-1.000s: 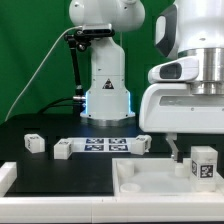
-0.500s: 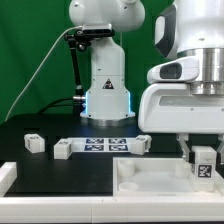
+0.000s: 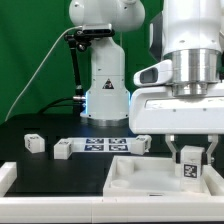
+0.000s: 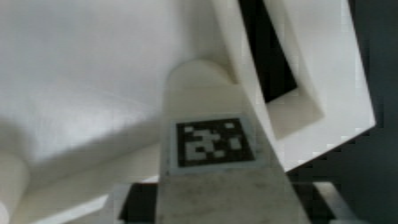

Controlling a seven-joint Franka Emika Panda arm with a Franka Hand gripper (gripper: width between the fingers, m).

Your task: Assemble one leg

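Tabletop (image 3: 150, 178), the large white tray-like piece, fills the near part of the exterior view and lies flat on the black table (image 3: 40, 125), with a raised lump visible in its near corner toward that view's left. Over its near corner toward the exterior view's right hangs the gripper (image 3: 190, 160) of the Panda arm, its two fingers closed on the leg (image 3: 189, 166), a small white block whose square tag faces the camera. The wrist view bears this out: the leg (image 4: 214, 135) stands straight out between the dark fingers, tag uppermost, with the tabletop's white floor (image 4: 89, 80) and rim just beyond its tip. The tip already sits in the tabletop. By my judgement the task is about midway: the leg has been picked up and carried to the tabletop and stands seated in its corner, but it is not yet shown fixed, so turning it home and letting go seem to remain. Behind the tabletop the marker board (image 3: 107, 145) lies on the table, with one loose leg (image 3: 64, 149) at its end on the exterior view's left, another (image 3: 140, 143) at the other end, and a third loose leg (image 3: 35, 143) farther toward the exterior view's left; none of these looks attached to anything.
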